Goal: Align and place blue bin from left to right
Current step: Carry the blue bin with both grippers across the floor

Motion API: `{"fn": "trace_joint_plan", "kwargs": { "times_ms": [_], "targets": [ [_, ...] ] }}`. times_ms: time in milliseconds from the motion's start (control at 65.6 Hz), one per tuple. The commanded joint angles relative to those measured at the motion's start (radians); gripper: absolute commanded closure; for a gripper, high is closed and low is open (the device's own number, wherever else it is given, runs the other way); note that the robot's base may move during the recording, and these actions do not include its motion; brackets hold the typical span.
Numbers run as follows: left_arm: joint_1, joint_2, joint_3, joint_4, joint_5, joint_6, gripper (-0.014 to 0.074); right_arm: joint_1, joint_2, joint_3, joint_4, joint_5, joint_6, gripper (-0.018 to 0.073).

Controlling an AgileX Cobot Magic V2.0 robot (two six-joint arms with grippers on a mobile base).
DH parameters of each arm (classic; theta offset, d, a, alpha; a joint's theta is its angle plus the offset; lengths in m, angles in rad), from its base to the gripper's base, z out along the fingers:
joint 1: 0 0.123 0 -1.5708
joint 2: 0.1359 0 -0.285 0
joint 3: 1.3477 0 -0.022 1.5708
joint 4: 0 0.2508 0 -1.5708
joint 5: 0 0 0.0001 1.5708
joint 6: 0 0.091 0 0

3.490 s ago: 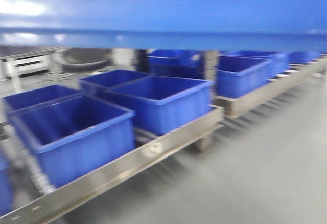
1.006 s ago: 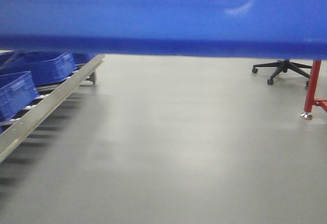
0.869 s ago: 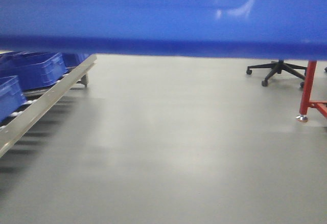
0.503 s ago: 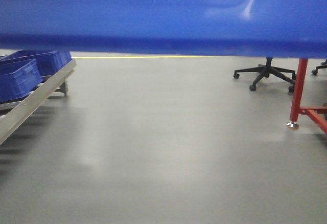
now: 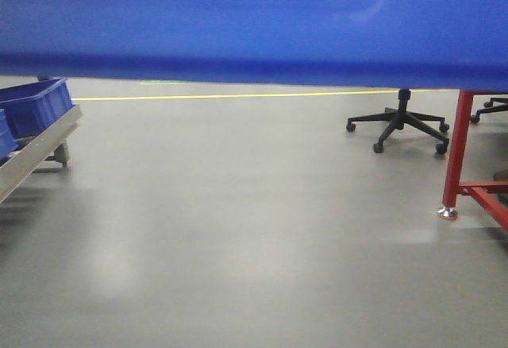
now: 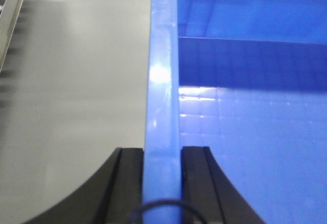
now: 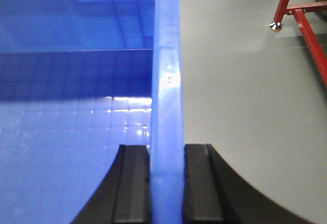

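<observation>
The blue bin [image 5: 254,22] is held up off the floor and fills the top third of the front view. My left gripper [image 6: 162,155] is shut on the bin's left rim [image 6: 162,81], one black finger outside the wall and one inside. At the opposite side, my right gripper [image 7: 166,152] is shut on the right rim [image 7: 167,70] the same way. Both wrist views look down into the bin's empty blue floor [image 6: 255,147], with grey floor beyond the walls.
A metal roller conveyor [image 5: 32,157] with smaller blue crates [image 5: 36,106] runs along the far left. A black office chair base [image 5: 397,125] and a red frame leg [image 5: 454,153] stand at the right. A yellow line [image 5: 238,94] crosses the grey floor.
The view has swung right: the conveyor and its crates slid to the left edge, while the chair base and red frame moved further into view. Both grippers keep holding the bin.
</observation>
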Motion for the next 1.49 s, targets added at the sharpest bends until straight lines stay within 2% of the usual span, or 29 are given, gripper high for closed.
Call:
{"fn": "trace_joint_plan", "kwargs": {
  "times_ms": [0,1478],
  "targets": [
    [-0.007,-0.008,-0.018,0.037,-0.084,-0.007,0.0707,0.008,-0.006,-0.019,-0.029,-0.077,-0.004,0.0629],
    [-0.007,-0.008,-0.018,0.037,-0.084,-0.007,0.0707,0.008,-0.006,-0.019,-0.029,-0.079,-0.004,0.0629]
  ]
}}
